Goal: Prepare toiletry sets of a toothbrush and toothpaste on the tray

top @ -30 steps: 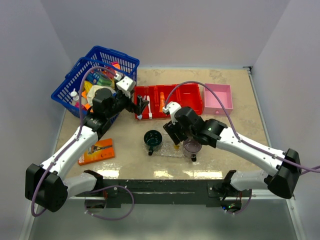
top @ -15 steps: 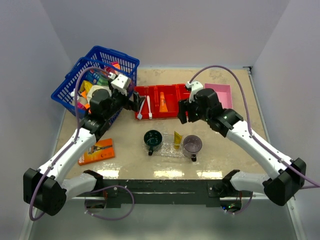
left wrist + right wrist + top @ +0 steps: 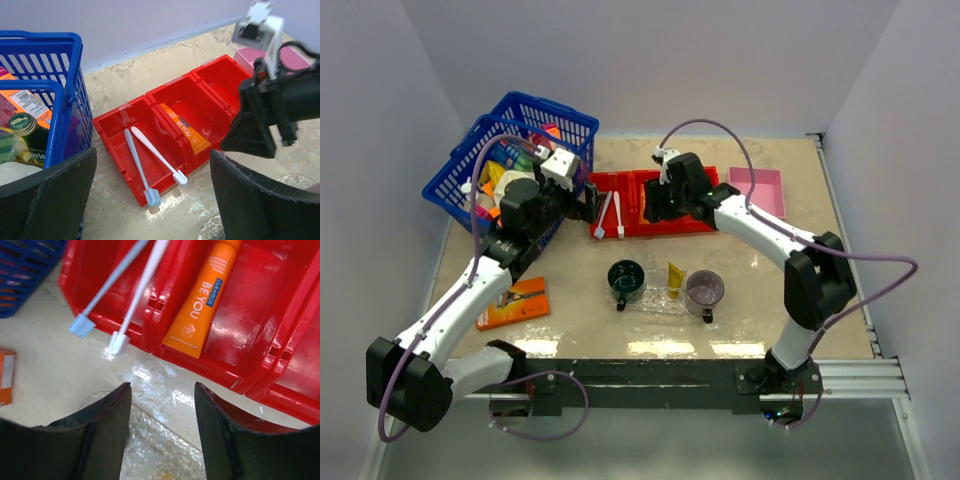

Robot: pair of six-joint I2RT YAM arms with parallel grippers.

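While the right gripper (image 3: 161, 390) hangs empty, fingers apart, over the red three-compartment plastic bin (image 3: 260, 315), the tapered orange toothpaste tube (image 3: 200, 305) lies just ahead in the middle compartment, long axis pointing away; the left gripper (image 3: 152, 165), spread wide, is nearer the two short white toothbrushes (image 3: 157, 154).

- Red bin (image 3: 220, 82): right end effector (image 3: 161, 389) over mid compartment blocks top access; left end effector (image 3: 600, 207) at bin's left end.
- Blue basket (image 3: 40, 36) walls far-left; pink box (image 3: 757, 192) just right of bin.
- Tray (image 3: 652, 302): green cup (image 3: 625, 278) & purple cup (image 3: 704, 290) at its ends, yellow tube (image 3: 675, 278) btw.
- Surface (image 3: 752, 285) btw bin & tray, and right of tray: open.
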